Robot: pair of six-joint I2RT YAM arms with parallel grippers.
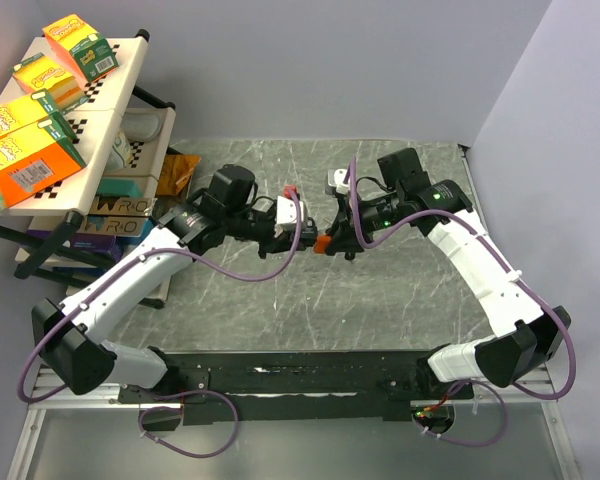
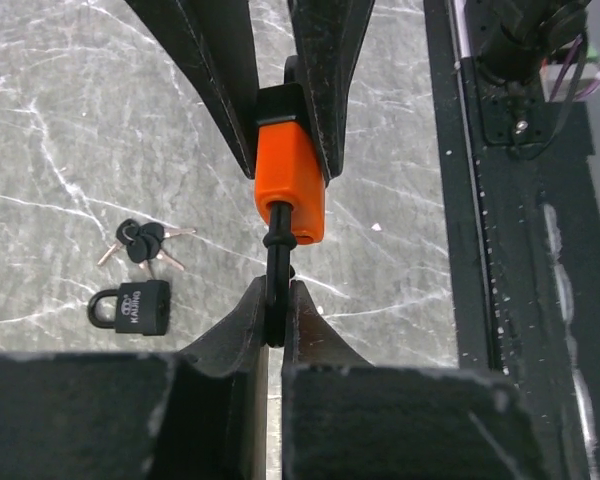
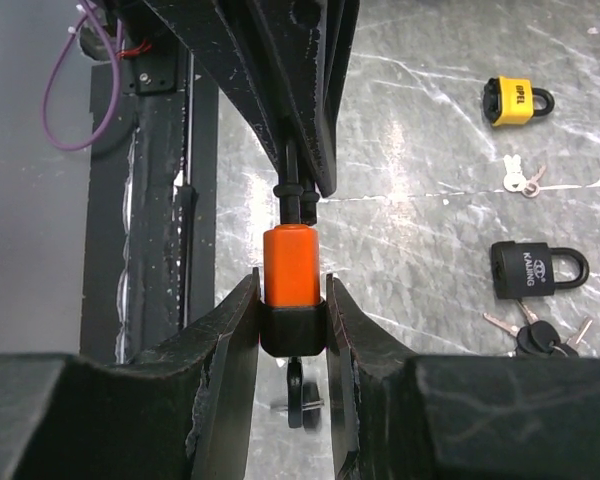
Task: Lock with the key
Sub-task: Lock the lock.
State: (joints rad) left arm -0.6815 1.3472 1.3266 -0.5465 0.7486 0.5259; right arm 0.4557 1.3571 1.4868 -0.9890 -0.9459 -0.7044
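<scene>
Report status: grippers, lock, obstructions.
Left gripper shut on key, key seated in orange padlock. Right gripper clamps padlock body. Nothing blocking.

You face grey marbled table (image 1: 380, 300), plain lavender-grey walls (image 1: 330, 60) behind and right; white shelf (image 1: 100, 125) left, yellow-orange boxes (image 1: 25, 160) on top.

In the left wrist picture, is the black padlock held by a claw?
No, the black padlock lies free on the table, just below a bunch of keys.
</scene>
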